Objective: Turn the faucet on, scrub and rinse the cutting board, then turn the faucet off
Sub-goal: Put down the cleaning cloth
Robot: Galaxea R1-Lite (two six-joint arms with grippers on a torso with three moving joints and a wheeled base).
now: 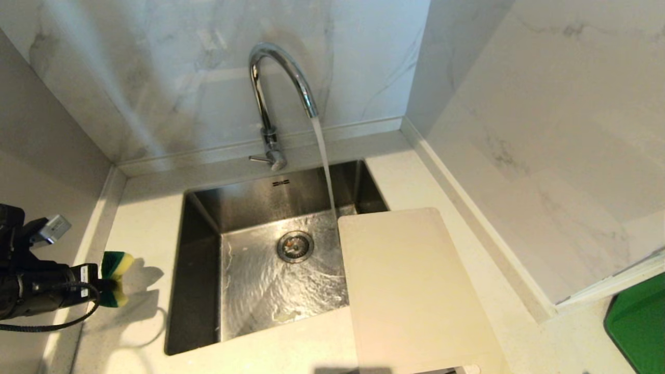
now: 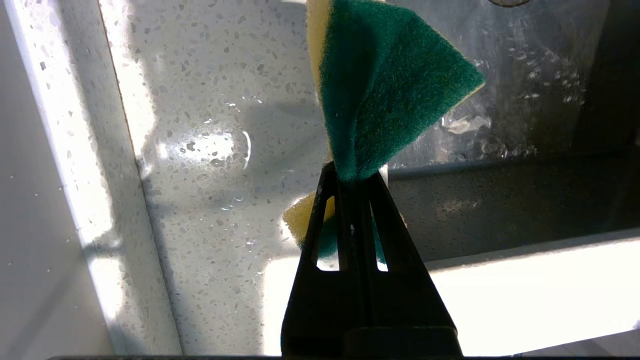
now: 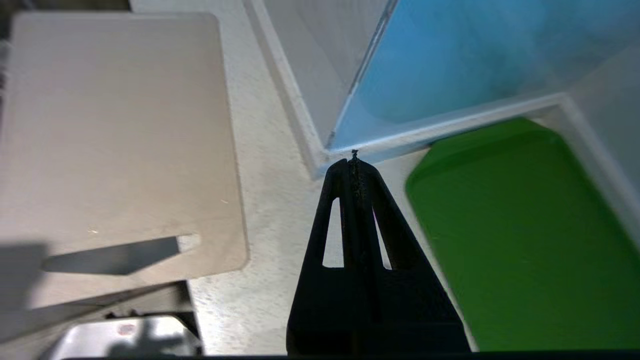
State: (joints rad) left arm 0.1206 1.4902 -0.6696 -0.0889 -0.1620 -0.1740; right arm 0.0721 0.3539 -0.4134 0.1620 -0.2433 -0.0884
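The chrome gooseneck faucet (image 1: 270, 93) stands behind the steel sink (image 1: 200, 275) and a stream of water (image 1: 324, 161) runs from its spout into the basin. The pale cutting board (image 1: 410, 291) (image 3: 115, 135) lies flat on the counter right of the sink, its left edge over the basin. My left gripper (image 1: 104, 280) (image 2: 354, 177) hovers over the counter left of the sink, shut on a green and yellow sponge (image 1: 115, 278) (image 2: 385, 100). My right gripper (image 3: 354, 160) is shut and empty above the counter, between the board and a green tray; it is outside the head view.
A green tray (image 1: 641, 327) (image 3: 520, 235) lies on the counter at the far right. Marble walls close in behind the sink and along the right side (image 1: 545, 130). The speckled counter (image 2: 200, 175) left of the sink is wet.
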